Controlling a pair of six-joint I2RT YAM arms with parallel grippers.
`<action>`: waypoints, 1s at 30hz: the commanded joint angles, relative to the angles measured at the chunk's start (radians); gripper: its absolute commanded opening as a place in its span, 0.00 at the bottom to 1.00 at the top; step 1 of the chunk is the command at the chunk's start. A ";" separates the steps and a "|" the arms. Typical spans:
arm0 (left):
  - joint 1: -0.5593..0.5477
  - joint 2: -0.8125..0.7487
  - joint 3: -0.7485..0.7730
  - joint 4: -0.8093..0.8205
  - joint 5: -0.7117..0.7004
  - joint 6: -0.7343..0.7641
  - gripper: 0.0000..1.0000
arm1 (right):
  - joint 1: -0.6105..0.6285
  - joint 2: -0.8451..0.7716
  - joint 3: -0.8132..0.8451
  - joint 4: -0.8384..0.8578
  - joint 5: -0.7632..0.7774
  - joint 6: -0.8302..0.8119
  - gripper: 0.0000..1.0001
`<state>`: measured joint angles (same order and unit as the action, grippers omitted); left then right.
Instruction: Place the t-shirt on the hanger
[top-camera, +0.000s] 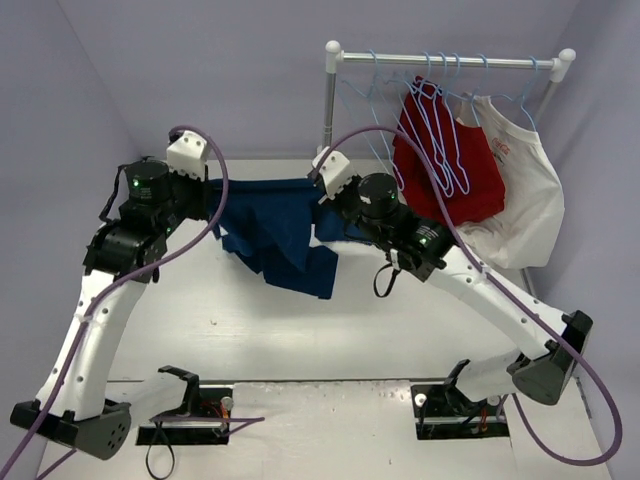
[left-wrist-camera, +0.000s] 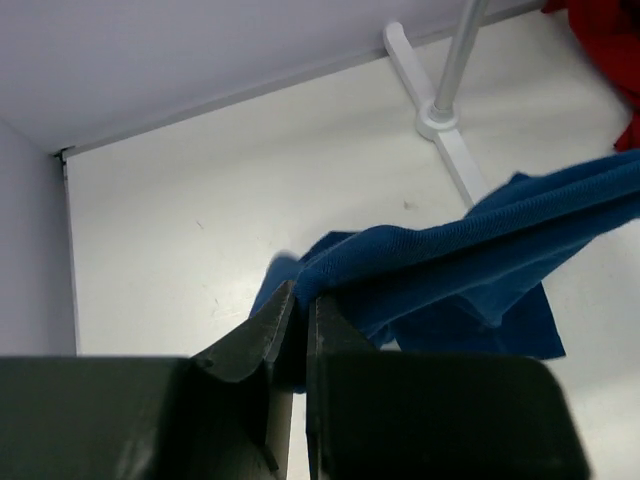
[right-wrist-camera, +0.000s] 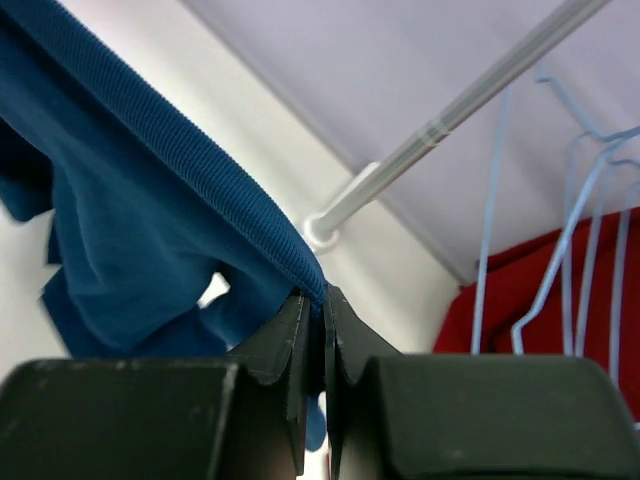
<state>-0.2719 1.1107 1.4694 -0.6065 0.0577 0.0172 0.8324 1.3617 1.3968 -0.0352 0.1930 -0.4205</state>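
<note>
The navy blue t-shirt hangs stretched between my two grippers above the table, its lower part drooping toward the table. My left gripper is shut on its left edge; in the left wrist view the cloth runs out from the shut jaws. My right gripper is shut on its right edge; in the right wrist view the ribbed hem is pinched at the tips. Several light-blue wire hangers hang on the rail at the back right, also in the right wrist view.
A white clothes rack stands at the back right, its post just behind my right gripper. A red shirt and a white shirt hang on it. The rack's foot lies on the table.
</note>
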 joint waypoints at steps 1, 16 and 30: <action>0.033 -0.086 -0.218 0.042 -0.090 0.029 0.00 | -0.016 -0.062 -0.192 -0.025 0.017 0.062 0.00; 0.032 -0.283 -0.644 -0.091 0.069 -0.449 0.13 | 0.094 0.037 -0.505 -0.028 -0.137 0.420 0.10; 0.033 -0.312 -0.574 -0.175 0.052 -0.487 0.68 | 0.119 -0.161 -0.387 -0.179 -0.062 0.510 0.60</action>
<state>-0.2455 0.7549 0.8189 -0.7910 0.1385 -0.4591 0.9499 1.3004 0.8759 -0.1729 0.0262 0.1000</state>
